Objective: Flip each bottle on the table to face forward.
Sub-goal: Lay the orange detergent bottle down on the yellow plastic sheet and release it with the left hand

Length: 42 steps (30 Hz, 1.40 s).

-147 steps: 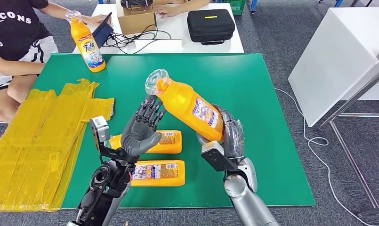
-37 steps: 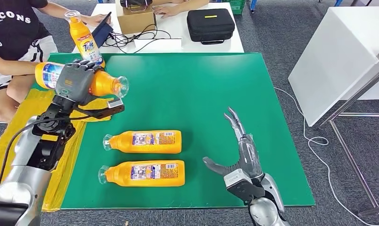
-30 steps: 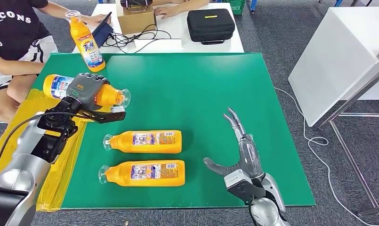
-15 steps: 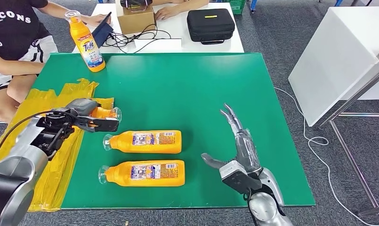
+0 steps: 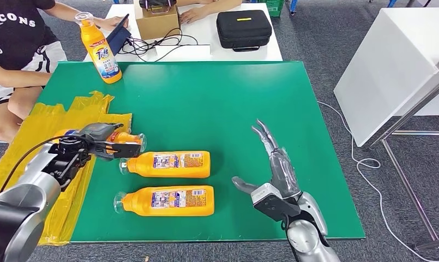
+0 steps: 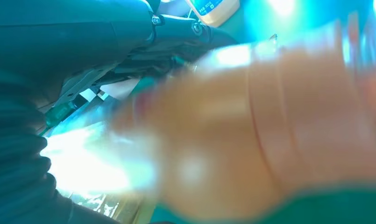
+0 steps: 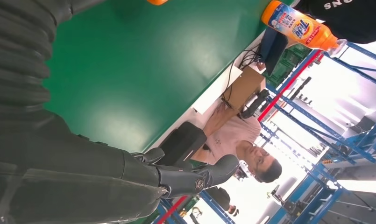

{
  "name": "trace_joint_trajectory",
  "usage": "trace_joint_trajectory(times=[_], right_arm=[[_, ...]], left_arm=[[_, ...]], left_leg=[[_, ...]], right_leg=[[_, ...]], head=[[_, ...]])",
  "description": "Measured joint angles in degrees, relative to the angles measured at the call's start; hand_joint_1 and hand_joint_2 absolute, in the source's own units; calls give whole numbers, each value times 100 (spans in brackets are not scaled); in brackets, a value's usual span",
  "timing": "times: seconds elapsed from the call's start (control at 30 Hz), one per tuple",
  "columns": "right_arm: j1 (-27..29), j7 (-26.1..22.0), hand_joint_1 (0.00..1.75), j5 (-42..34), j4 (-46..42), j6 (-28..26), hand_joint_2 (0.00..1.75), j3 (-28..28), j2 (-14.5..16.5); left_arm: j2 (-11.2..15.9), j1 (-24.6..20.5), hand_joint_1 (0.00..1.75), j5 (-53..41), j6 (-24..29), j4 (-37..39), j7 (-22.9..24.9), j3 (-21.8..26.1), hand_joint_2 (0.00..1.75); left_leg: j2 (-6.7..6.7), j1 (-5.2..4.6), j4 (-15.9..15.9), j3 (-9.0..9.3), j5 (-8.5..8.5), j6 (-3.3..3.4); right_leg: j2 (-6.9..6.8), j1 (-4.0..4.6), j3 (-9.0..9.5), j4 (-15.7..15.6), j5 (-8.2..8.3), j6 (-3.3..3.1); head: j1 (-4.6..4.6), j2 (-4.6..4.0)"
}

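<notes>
Low over the green table (image 5: 250, 103), the left hand (image 5: 97, 139) gripped an orange detergent bottle (image 5: 127, 139) it had lowered just beside two lying bottles (image 5: 168, 164), nearly placed, while the right hand (image 5: 274, 174) stayed spread.

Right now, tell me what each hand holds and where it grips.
The left hand grips an orange plastic detergent bottle around its body, below the neck. The right hand holds nothing.

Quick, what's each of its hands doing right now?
Left hand: holding an orange plastic bottle lying sideways, low over the green table.
Right hand: open, fingers spread, holding nothing.
</notes>
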Motion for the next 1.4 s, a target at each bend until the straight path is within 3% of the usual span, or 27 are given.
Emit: trace_joint_trajectory(times=[0.27, 0.4, 0.6, 0.77, 1.03, 1.17, 1.27, 1.4], right_arm=[[19, -1, 0, 4, 62, -16, 175, 0, -15], [78, -1, 0, 22, 80, -16, 175, 0, -41], [145, 39, 0, 71, 82, -11, 175, 0, -91], [177, 57, 0, 91, 82, -9, 175, 0, -123], [195, 63, 0, 95, 82, -8, 175, 0, -143], [206, 95, 0, 145, 79, 9, 175, 0, -143], [244, 220, 0, 366, 52, 40, 175, 1, -141], [204, 520, 0, 1007, 72, 75, 175, 37, -137]], left_arm=[[-19, 56, 0, 213, 465, 2, -38, 48, 175], [-20, 73, 0, 582, 770, -118, -330, 220, 0], [8, 322, 0, 2014, 784, -1053, -1386, 774, 0], [50, 537, 0, 2269, 667, -1835, -1466, 1098, 0], [68, 702, 0, 2273, 661, -2266, -1474, 1262, 0], [61, 793, 0, 2640, 815, -2457, -1694, 1363, 175], [-47, 1023, 0, 3565, 786, -3018, -2054, 1647, 175], [-351, 1489, 0, 5046, 127, -3968, -2539, 2099, 175]], left_leg=[[0, 0, 0, 1, 0, 0], [-1, 0, 0, 0, 0, 0], [-1, 0, 0, -1, 0, 0], [-2, 0, 0, -1, -1, 0], [-2, 0, 0, 0, 0, 0], [-2, 0, 0, 0, 0, 0], [0, 0, 0, -1, -1, 0], [0, -2, 0, -4, -4, 0]], right_leg=[[0, 1, 0, 0, 0, 0], [0, 0, 0, 0, 0, 0], [0, -1, 1, 0, 0, 0], [0, 0, 1, -1, 0, 0], [0, 1, 1, 0, 0, 0], [0, 0, 0, 0, 0, 0], [1, -1, -1, -1, -1, 0], [2, -1, -1, -2, -2, 0]], head=[[0, 0], [1, 0], [-1, 0], [-1, 0], [-1, 0], [0, 0], [0, 0], [-1, 0]])
